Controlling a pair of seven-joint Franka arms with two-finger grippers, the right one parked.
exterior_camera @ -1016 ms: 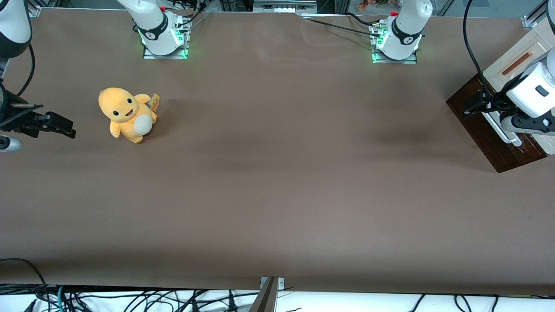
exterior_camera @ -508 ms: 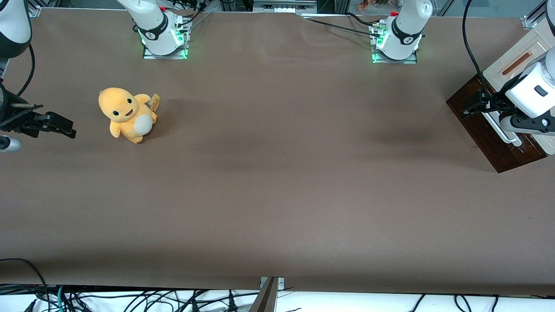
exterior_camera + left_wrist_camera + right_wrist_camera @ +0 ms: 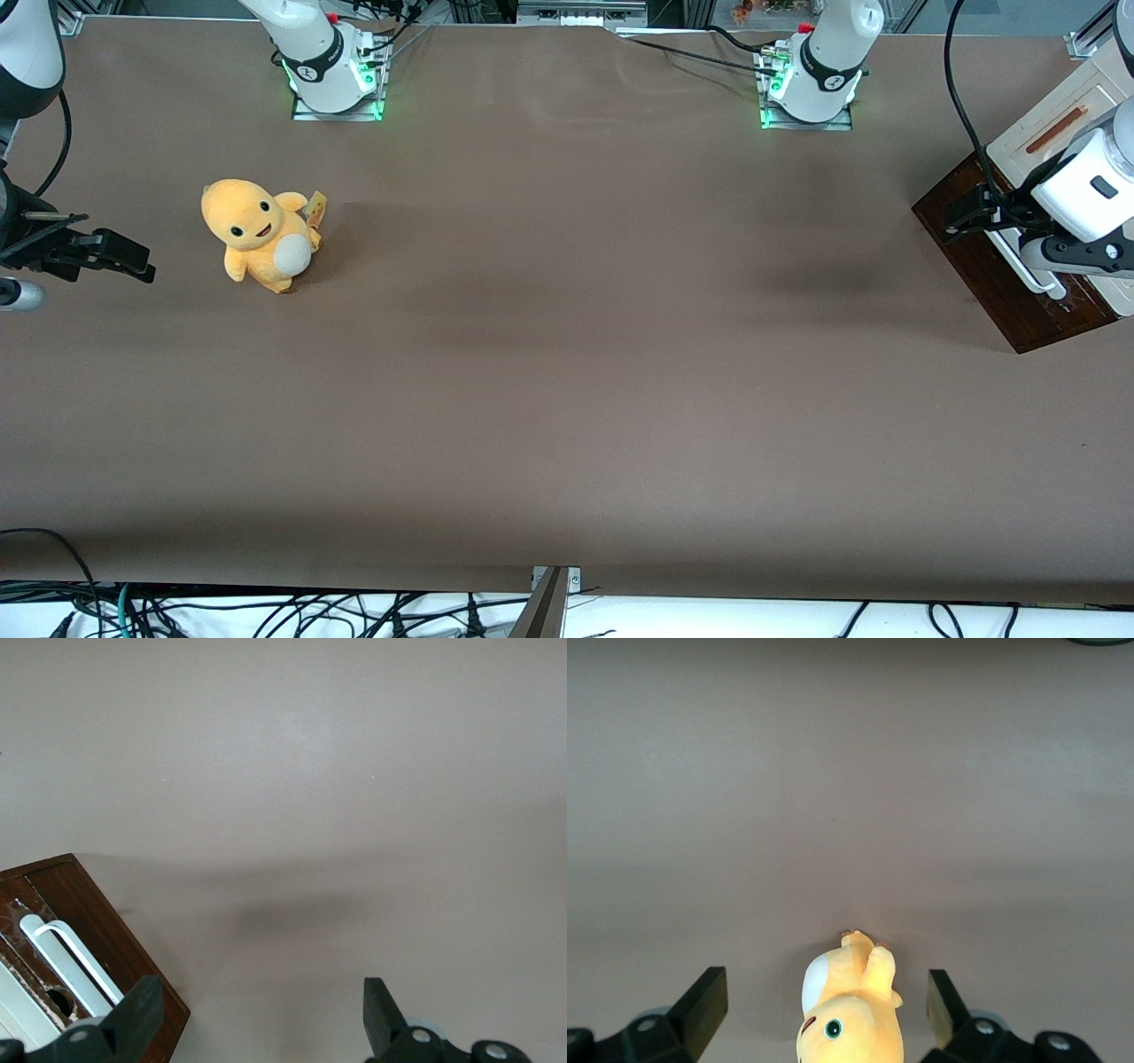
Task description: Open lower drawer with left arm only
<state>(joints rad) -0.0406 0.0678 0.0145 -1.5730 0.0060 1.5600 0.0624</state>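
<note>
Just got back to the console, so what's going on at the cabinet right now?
The left arm is working at the cabinet toward its own end of the table. Its gripper is open and hangs over the lower drawer, beside the white bar handle, with nothing between its fingers. The handle is not yet gripped. A yellow plush toy sits untouched toward the parked arm's end.

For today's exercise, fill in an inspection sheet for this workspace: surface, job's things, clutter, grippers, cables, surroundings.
Surface: brown table, bare across the middle.
Job's things: lower drawer, dark wood, white bar handle, at the working arm's end, below the cream cabinet.
Clutter: yellow plush toy toward the parked arm's end.
Grippers: left arm holds its gripper open over the drawer's corner, gripping nothing.
Cables: black cable trails from the arm.
Surroundings: loose wires along the table's near edge.
</note>
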